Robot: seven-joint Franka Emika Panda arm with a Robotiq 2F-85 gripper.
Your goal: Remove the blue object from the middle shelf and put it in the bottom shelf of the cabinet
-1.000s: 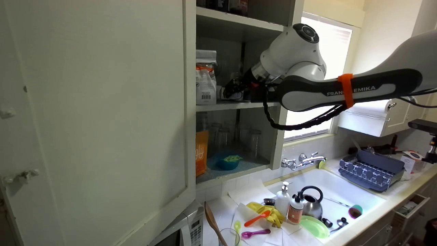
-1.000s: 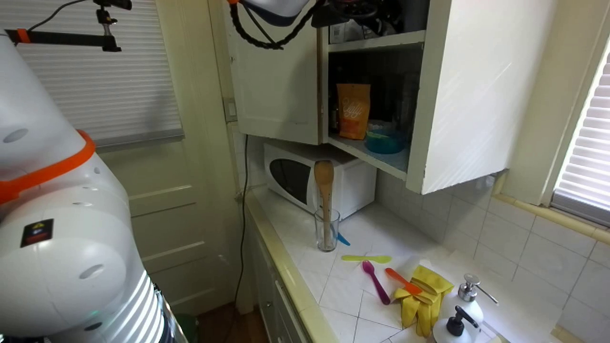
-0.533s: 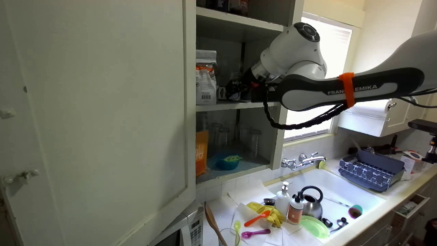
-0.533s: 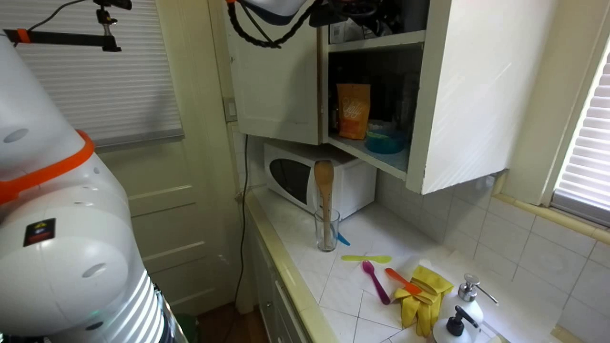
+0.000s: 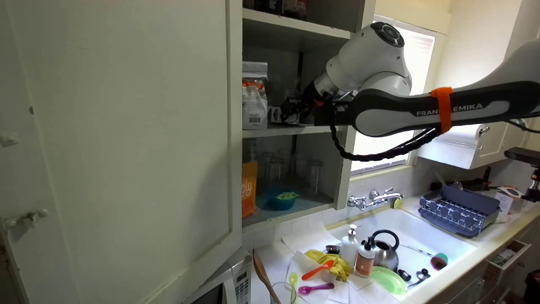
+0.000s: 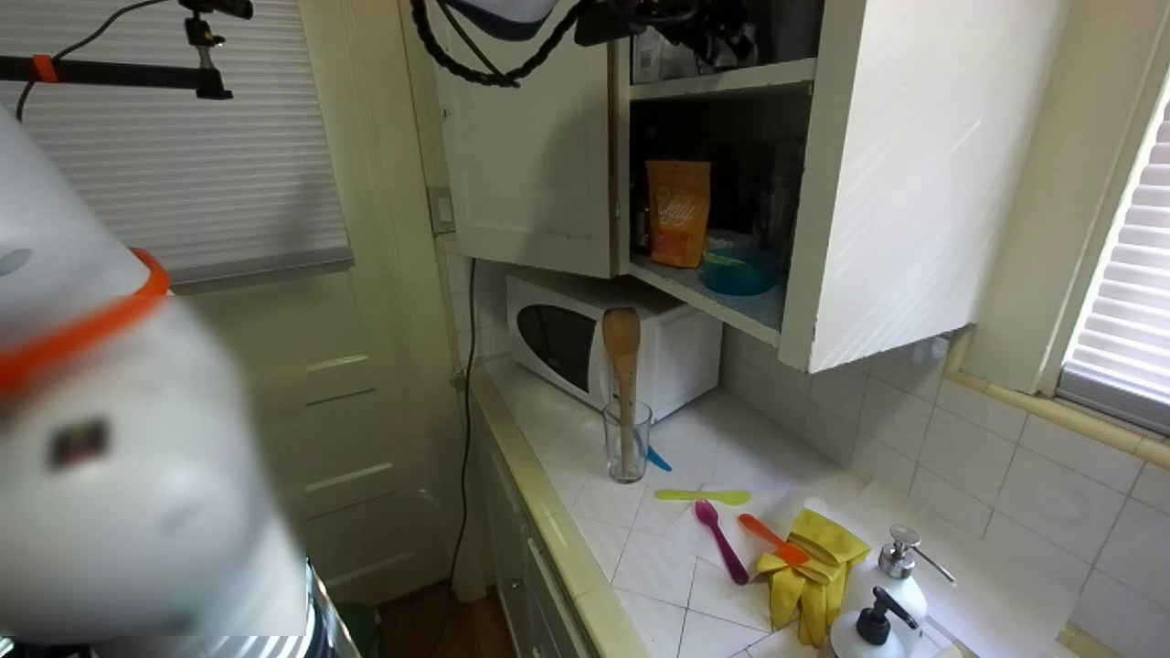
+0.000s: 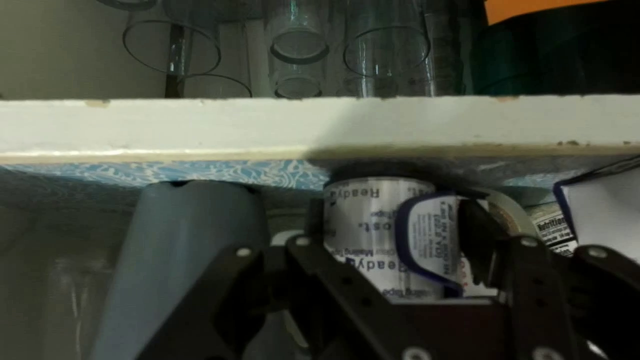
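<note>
The white cabinet (image 5: pixel 126 126) stands open. My gripper (image 5: pixel 289 112) is just above the middle shelf (image 5: pixel 291 131); in an exterior view the gripper (image 6: pixel 722 37) is partly cut off by the top edge. In the wrist view, which is upside down, the gripper (image 7: pixel 392 235) has its two fingers against both sides of a roll of clear mailing tape (image 7: pixel 367 205) with a dark blue-edged label. The roll is close to the middle shelf's front edge (image 7: pixel 200 127); whether it touches the board is unclear. The bottom shelf (image 5: pixel 291 217) also shows in an exterior view (image 6: pixel 708 306).
A white bag (image 5: pixel 255 101) and a small box (image 5: pixel 274 114) stand beside the gripper. A blue-grey cup (image 7: pixel 185 240) is beside the fingers. The bottom shelf holds an orange bag (image 5: pixel 249 190), a blue bowl (image 5: pixel 280 202) and glasses (image 5: pixel 314 177). The door (image 6: pixel 539 174) hangs open.
The arm has moved only slightly, still reaching into the cabinet. The gripper has shifted a little off the small box, which shows more. The things on the bottom shelf have not moved.
</note>
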